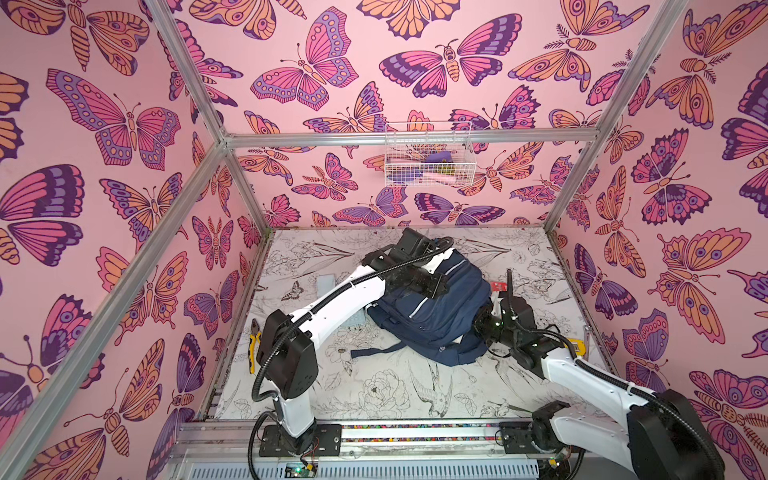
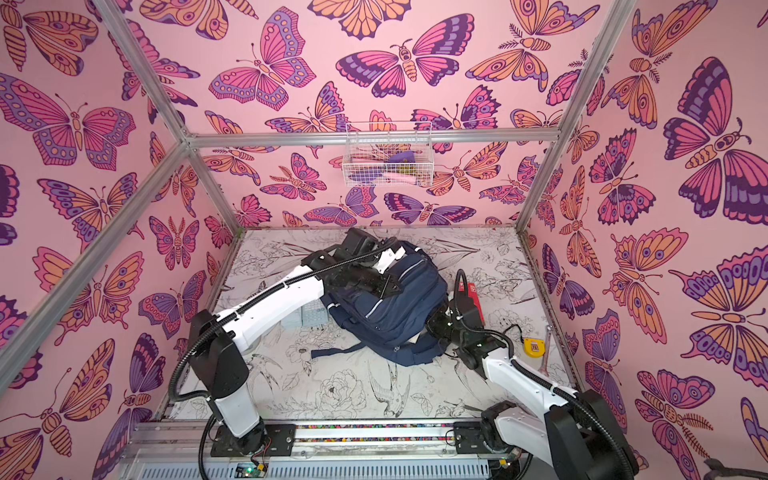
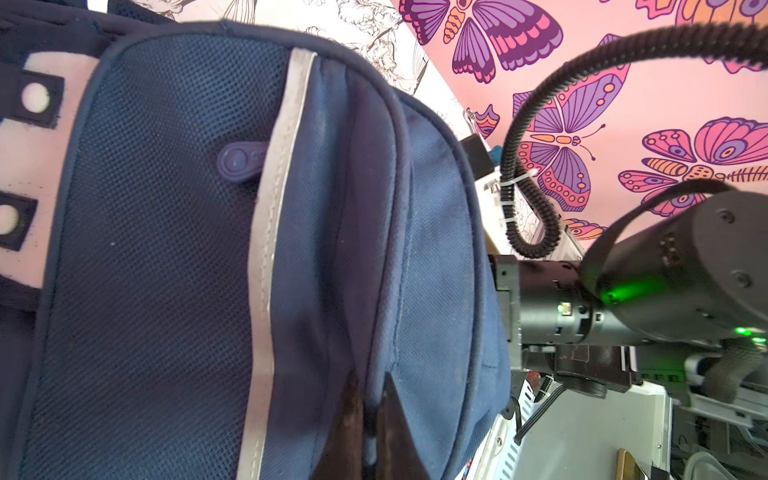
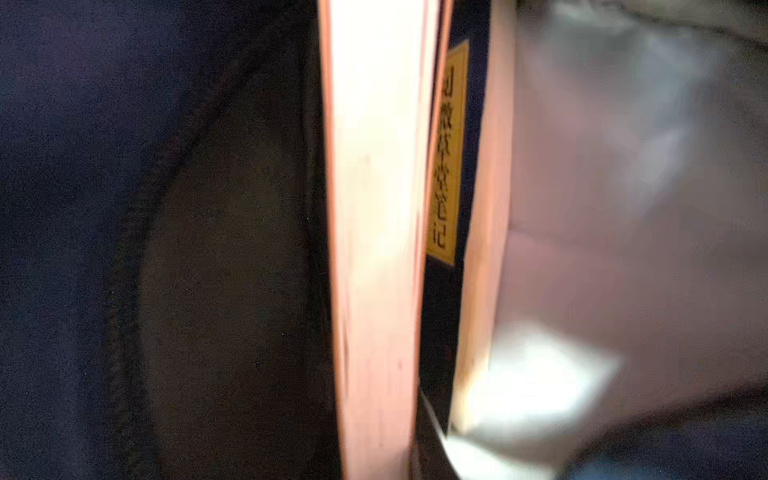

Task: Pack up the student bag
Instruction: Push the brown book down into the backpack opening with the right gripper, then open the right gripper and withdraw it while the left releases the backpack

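Observation:
The student bag (image 1: pixel 432 307), navy with white stripes, lies mid-table in both top views (image 2: pixel 390 307). My left gripper (image 3: pixel 371 386) is shut on a fold of its blue fabric; from above it sits on the bag's top side (image 1: pixel 440 286). My right gripper (image 1: pixel 482 322) reaches into the bag's right side, its fingers hidden inside. In the right wrist view a book (image 4: pixel 374 249) with pinkish page edges runs straight into the jaws, gripped. Beside it stands a second book with a yellow label (image 4: pixel 446 158).
Yellow-handled pliers (image 1: pixel 252 345) lie at the table's left edge. A pale grid tray (image 2: pixel 313 311) sits left of the bag. A red box (image 2: pixel 473 295), a yellow tape measure (image 2: pixel 533 347) and a wrench (image 2: pixel 546 349) lie right. A wire basket (image 1: pixel 428 153) hangs on the back wall.

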Robot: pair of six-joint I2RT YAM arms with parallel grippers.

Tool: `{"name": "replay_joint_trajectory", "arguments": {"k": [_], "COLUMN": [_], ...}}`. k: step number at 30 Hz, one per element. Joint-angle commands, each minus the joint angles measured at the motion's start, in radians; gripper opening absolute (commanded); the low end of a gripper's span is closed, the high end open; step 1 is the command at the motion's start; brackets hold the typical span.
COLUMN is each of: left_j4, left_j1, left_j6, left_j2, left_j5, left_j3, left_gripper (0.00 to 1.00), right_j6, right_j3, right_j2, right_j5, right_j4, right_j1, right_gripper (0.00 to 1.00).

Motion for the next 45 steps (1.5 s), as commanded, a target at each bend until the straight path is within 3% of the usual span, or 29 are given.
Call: {"name": "replay_joint_trajectory", "arguments": {"k": [1, 3, 7, 11, 14, 19, 23, 29, 34, 35, 40, 45], "left_j4": [0.108, 0.114, 0.116, 0.119, 0.133, 0.161, 0.169, 0.194, 0.202, 0.202, 0.212, 0.206], "left_j1": [0.0, 0.0, 0.001, 0.005, 0.012, 0.031, 0.035, 0.037, 0.042, 0.044, 0.042, 0.044], "left_j6": [-0.018, -0.02, -0.007, 0.003, 0.004, -0.029, -0.029, -0.058, -0.11, -0.132, -0.181, -0.194], "left_j2": [-0.025, -0.022, -0.021, -0.015, -0.012, 0.009, 0.028, 0.048, 0.077, 0.082, 0.023, -0.161], "left_j5": [0.103, 0.117, 0.116, 0.116, 0.105, 0.096, 0.092, 0.094, 0.078, 0.09, 0.064, -0.024], "left_j3": [0.006, 0.006, 0.003, -0.009, -0.025, -0.041, -0.05, -0.075, -0.09, -0.095, -0.21, -0.409], "left_gripper": [0.0, 0.0, 0.0, 0.0, 0.0, 0.0, 0.0, 0.0, 0.0, 0.03, 0.4, 0.57], "right_j6": [0.006, 0.006, -0.013, -0.065, -0.115, -0.179, -0.233, -0.327, -0.358, -0.371, -0.353, -0.289], "right_j3": [0.049, 0.076, 0.134, 0.172, 0.21, 0.247, 0.253, 0.273, 0.262, 0.271, 0.313, 0.351], "right_j2": [0.065, 0.123, 0.197, 0.156, 0.069, -0.062, -0.168, -0.288, -0.313, -0.307, -0.283, -0.184], "right_j5": [0.085, 0.076, 0.067, 0.079, 0.175, 0.29, 0.36, 0.319, 0.269, 0.272, 0.482, 0.635], "right_j4": [0.17, 0.183, 0.148, -0.029, -0.351, -0.738, -0.917, -0.977, -0.957, -0.972, -1.081, -1.124], "right_j1": [0.006, 0.011, 0.031, 0.032, 0.031, 0.025, 0.023, 0.023, 0.038, 0.054, 0.266, 0.505], "right_gripper": [0.0, 0.06, 0.43, 0.49, 0.56, 0.57, 0.56, 0.46, 0.45, 0.45, 0.46, 0.46]}}
